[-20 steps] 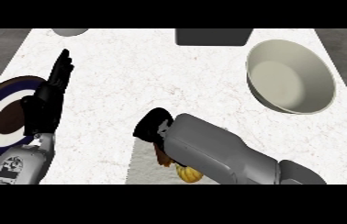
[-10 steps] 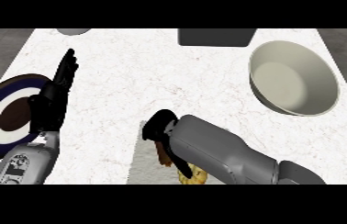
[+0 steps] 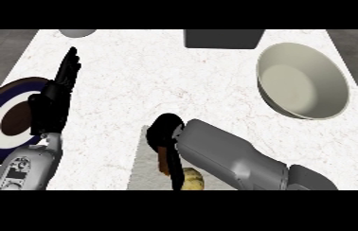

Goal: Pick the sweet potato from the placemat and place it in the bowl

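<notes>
Orange-brown sweet potato (image 3: 192,179) reached for on the pale placemat (image 3: 143,164), lower centre.
Right hand (image 3: 165,139) fingers, pointed down beside it, cannot be told; full enclosure is advised before lifting toward the bowl (image 3: 269,90). Left hand (image 3: 56,100) rests released.

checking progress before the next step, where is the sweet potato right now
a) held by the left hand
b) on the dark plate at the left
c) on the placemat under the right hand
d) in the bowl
c: the sweet potato lies on the placemat at the lower edge, with the right hand over it, while the bowl at the right holds nothing.
</notes>
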Robot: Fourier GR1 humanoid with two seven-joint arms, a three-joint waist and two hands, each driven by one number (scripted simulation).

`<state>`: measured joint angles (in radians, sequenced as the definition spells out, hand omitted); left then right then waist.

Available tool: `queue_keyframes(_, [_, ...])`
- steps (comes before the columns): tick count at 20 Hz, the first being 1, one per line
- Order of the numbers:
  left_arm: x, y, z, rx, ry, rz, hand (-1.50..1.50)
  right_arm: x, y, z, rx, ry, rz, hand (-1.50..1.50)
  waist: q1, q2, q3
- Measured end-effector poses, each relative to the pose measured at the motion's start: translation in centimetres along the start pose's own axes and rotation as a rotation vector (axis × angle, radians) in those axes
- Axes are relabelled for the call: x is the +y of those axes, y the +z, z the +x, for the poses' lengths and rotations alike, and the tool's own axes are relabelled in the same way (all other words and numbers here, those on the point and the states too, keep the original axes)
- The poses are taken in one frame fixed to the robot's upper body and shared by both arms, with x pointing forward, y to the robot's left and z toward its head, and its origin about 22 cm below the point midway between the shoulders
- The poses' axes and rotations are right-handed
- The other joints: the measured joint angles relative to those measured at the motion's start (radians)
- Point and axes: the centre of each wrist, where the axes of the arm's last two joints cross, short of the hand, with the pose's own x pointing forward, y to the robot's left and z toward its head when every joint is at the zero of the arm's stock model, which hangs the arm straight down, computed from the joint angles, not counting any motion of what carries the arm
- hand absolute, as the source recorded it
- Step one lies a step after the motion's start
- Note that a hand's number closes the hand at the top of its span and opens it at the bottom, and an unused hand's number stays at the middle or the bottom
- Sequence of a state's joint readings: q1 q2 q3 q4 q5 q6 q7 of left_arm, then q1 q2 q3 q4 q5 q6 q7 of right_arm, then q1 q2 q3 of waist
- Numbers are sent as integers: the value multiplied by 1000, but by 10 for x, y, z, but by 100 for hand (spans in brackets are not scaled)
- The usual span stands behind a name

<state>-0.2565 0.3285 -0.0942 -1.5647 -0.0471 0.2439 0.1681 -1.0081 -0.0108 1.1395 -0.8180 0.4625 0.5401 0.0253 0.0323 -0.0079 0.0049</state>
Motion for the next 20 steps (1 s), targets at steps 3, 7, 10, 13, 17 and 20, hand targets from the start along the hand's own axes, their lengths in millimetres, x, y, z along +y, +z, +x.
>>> queue_keyframes(3, [-1,1,-2,7,0,4,0,1,0,-1,-18,-3,-13,150,-4,0,0])
queue_keyframes(7, [11,5,-3,15,-8,16,0,7,1,14,-67,-28,-80,150,-19,-3,-1])
queue_keyframes(10, [22,8,-11,43,-18,49,0,36,5,31,-119,-107,-195,150,-64,-16,0])
queue_keyframes(13, [28,13,-17,68,-22,83,0,62,16,48,-177,-202,-303,150,-105,-26,0])
queue_keyframes(17, [35,19,-24,88,-30,110,0,93,42,64,-231,-327,-448,150,-136,-29,-2])
queue_keyframes(20, [41,21,-25,90,-31,125,0,101,71,74,-276,-439,-596,150,-148,-28,-2])
